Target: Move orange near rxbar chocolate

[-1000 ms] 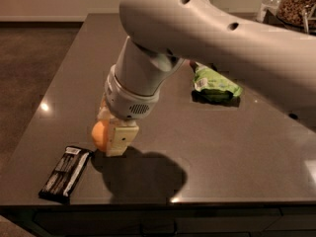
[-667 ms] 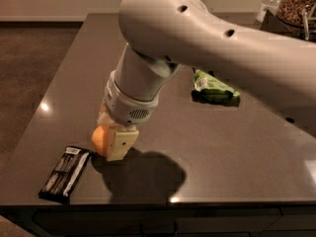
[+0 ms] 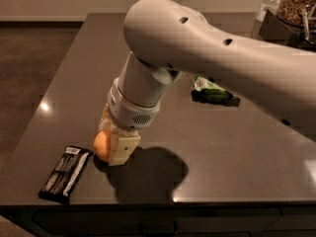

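The orange [image 3: 101, 145] is a small round fruit low over the dark table, at the front left. My gripper [image 3: 114, 141] is around it, with one pale finger [image 3: 122, 149] on its right side and the other hidden behind it. The rxbar chocolate [image 3: 66, 173] is a flat black bar with white stripes, lying just left of and in front of the orange, close to the table's front edge. My large pale arm comes in from the upper right and hides much of the table's middle.
A bright green bag [image 3: 211, 90] lies behind the arm at the middle right. Glass jars [image 3: 296, 4] stand at the far right corner. The table's front edge [image 3: 148, 204] runs just below the bar.
The gripper with the orange has stayed in almost the same place beside the black bar; the arm has shifted only slightly.
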### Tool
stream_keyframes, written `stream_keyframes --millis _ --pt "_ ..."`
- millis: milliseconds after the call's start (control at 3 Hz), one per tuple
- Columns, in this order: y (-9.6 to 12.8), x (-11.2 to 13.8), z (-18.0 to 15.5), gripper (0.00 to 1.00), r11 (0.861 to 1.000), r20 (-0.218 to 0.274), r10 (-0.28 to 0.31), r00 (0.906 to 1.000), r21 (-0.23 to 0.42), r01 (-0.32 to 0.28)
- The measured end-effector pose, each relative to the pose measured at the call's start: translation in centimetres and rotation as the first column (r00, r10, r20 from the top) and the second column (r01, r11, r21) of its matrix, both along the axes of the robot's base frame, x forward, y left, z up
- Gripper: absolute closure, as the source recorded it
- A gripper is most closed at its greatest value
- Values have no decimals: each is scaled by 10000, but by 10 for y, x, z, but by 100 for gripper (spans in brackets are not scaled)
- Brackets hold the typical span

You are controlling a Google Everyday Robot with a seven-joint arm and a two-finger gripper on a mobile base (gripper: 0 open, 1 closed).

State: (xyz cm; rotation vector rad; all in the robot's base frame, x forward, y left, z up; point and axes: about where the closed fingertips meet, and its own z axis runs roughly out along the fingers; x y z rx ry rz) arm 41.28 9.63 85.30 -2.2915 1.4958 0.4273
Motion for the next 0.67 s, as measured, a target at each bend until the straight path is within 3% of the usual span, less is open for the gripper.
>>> stream_keyframes --millis 667 --pt "1 -2 2 17 10000 75 28 10000 -12 -28"
